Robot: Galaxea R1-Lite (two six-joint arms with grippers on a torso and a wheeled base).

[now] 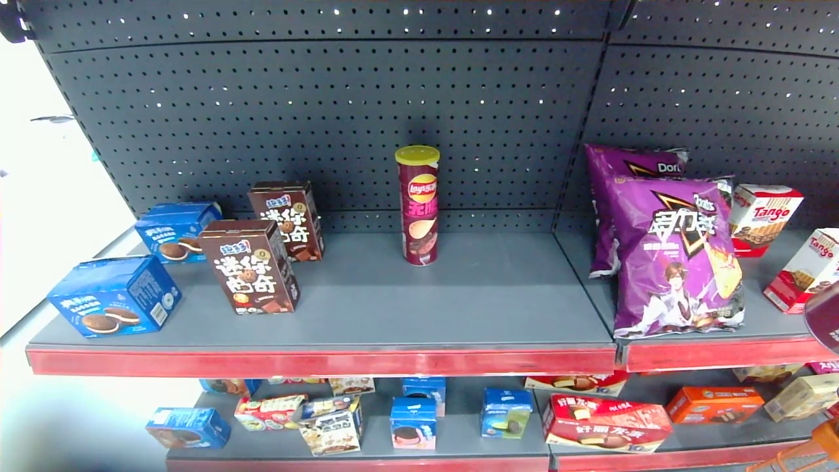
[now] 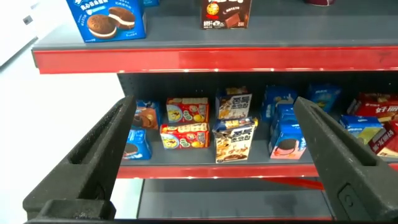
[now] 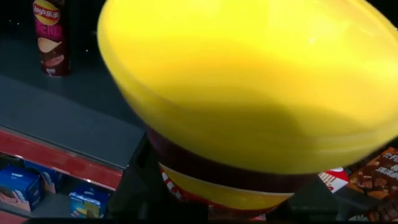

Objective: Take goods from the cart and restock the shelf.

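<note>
Empty left gripper (image 2: pixel 216 106) spread wide, right gripper (image 3: pixel 230 202) grasping yellow-lidded chip can (image 3: pixel 249 81), second can (image 1: pixel 417 204) upright at shelf's (image 1: pixel 393 308) twelve o'clock

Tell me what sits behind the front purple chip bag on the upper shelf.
Behind the front purple chip bag stands a second purple chip bag; its lower right part is covered.

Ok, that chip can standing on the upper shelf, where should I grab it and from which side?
Probably the chip can round its mid-body, below the yellow lid, coming in level from the shelf front. It stands upright and alone, with bare shelf either side, and the pegboard behind blocks the back.
</note>
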